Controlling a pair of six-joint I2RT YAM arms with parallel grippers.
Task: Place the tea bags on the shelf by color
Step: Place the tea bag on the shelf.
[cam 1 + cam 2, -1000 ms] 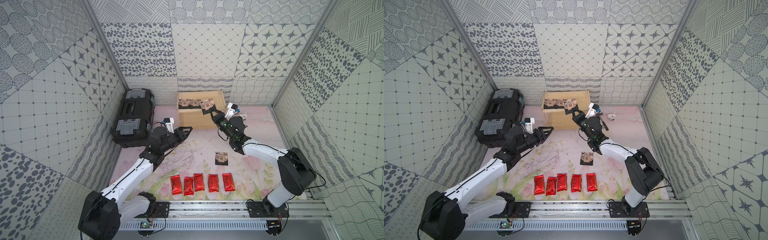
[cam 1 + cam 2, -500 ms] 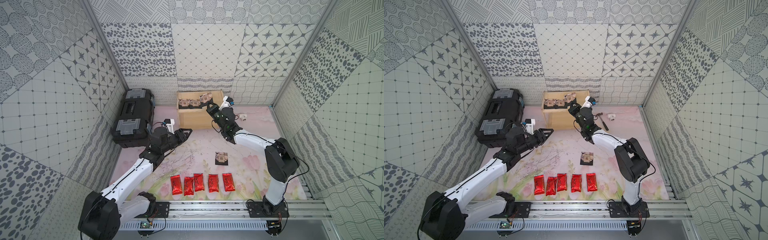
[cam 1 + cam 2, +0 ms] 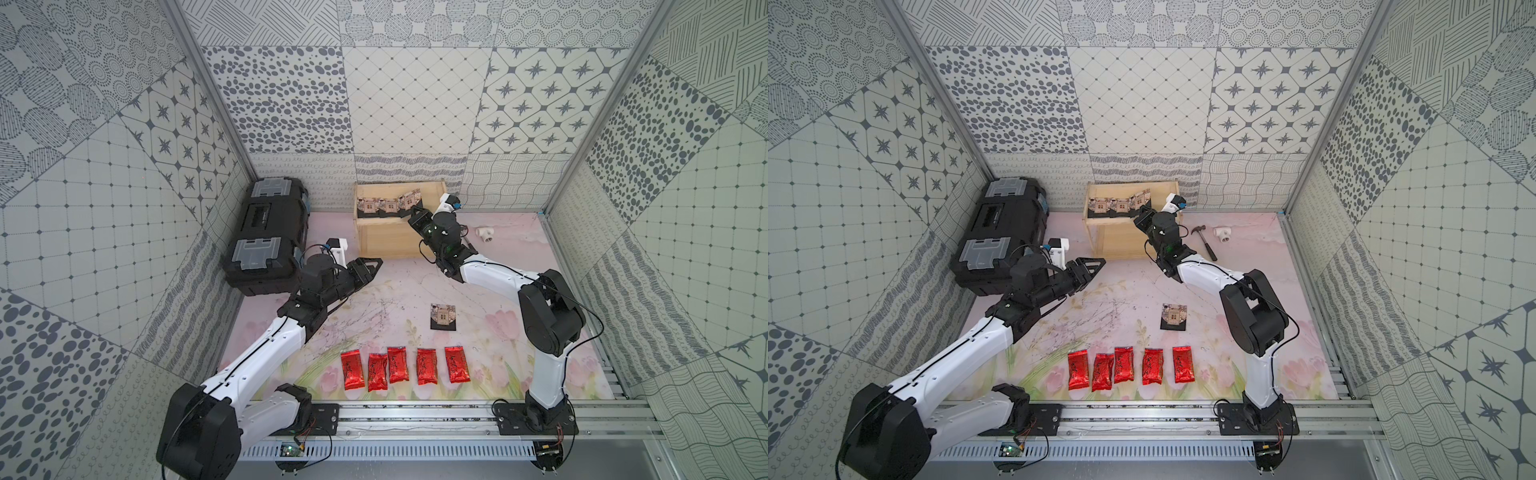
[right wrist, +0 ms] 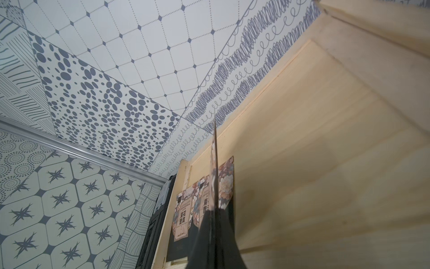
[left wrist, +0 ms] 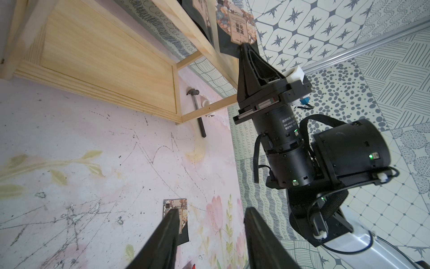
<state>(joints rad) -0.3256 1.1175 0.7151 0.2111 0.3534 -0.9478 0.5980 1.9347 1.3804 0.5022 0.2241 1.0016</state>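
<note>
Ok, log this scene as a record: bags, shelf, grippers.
shelf top tier: two black bags on it, third bag held at it; contact with the board unclear
shelf lower tier: no bags seen
right gripper: shut on third bag
left gripper: open, empty, above table
on table: loose black bag; five red bags in a row

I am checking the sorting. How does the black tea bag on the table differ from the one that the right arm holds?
The tea bag on the table lies flat, label up; the held tea bag stands tilted at the shelf's top board. The table one lies free; the right jaws are shut on the held one's lower edge. Both are black packets with the same beige label.
</note>
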